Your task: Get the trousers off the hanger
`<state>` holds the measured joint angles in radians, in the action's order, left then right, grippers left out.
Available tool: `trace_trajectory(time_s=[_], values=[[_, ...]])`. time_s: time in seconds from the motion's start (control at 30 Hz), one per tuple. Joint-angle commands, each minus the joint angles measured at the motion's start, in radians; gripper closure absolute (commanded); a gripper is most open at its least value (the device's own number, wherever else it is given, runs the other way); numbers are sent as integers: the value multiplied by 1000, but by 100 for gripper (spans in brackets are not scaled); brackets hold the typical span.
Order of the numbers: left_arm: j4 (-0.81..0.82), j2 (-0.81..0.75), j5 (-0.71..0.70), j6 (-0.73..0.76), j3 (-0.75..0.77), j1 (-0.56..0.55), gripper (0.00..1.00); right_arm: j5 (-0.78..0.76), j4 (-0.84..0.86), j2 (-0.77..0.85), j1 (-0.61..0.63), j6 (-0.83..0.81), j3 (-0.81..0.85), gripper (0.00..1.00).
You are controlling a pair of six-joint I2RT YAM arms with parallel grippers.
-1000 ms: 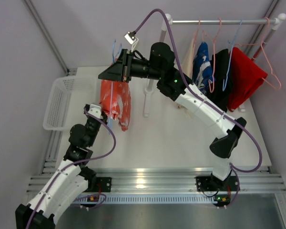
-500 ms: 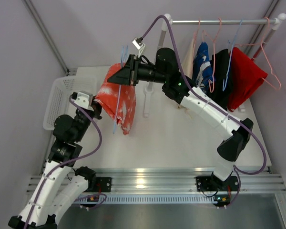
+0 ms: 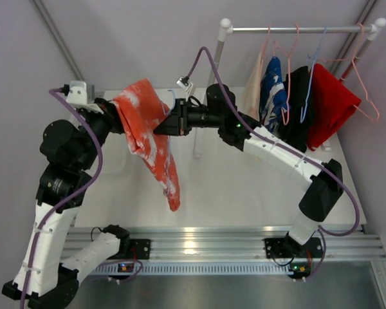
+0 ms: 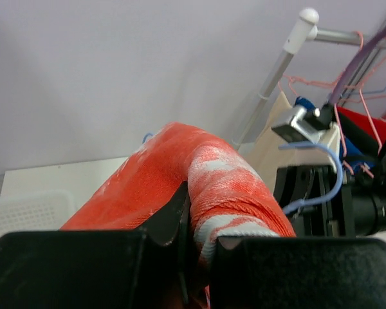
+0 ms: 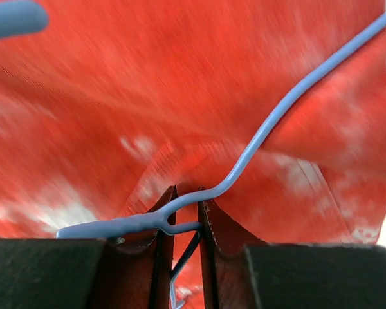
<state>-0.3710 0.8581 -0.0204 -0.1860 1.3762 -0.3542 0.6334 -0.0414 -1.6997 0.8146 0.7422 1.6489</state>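
The orange-red trousers with white marks (image 3: pixel 156 151) hang stretched in the air at the left, from a bunched top end down to a loose tip over the table. My left gripper (image 3: pixel 113 118) is raised high and shut on that top end; in its wrist view the trousers (image 4: pixel 206 187) are pinched between the left gripper's (image 4: pixel 202 239) fingers. Just right of the cloth, my right gripper (image 3: pixel 161 128) is shut on the thin blue wire hanger (image 5: pixel 264 129), whose wire runs between the right gripper's (image 5: pixel 185 215) jaws with the orange-red cloth (image 5: pixel 148 84) filling the view behind.
A white clothes rack (image 3: pixel 296 29) at the back right carries beige (image 3: pixel 253 82), blue patterned (image 3: pixel 271 87), black (image 3: pixel 300 103) and red (image 3: pixel 330 106) garments on hangers. Its left post (image 3: pixel 198 138) stands behind the right forearm. A white basket (image 4: pixel 26 209) sits at the left.
My left arm has swung up and to the back left, pulling the trousers out long from the hanger. The right gripper has come slightly lower and right, still holding the hanger.
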Motion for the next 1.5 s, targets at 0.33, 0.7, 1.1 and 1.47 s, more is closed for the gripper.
trace_trajectory(time_s=[0.33, 0.7, 1.1, 1.47], values=[[262, 317, -306, 151, 645, 4, 100, 19, -112, -37, -25, -290, -69, 100], [473, 437, -555, 601, 686, 4, 100, 51, -127, -117, -25, -270, 20, 100], [487, 469, -632, 663, 438, 403, 100, 91, -129, -77, -37, -230, 17, 100], [583, 394, -578, 700, 232, 581, 100, 101, -189, -38, -71, -264, -27, 100]])
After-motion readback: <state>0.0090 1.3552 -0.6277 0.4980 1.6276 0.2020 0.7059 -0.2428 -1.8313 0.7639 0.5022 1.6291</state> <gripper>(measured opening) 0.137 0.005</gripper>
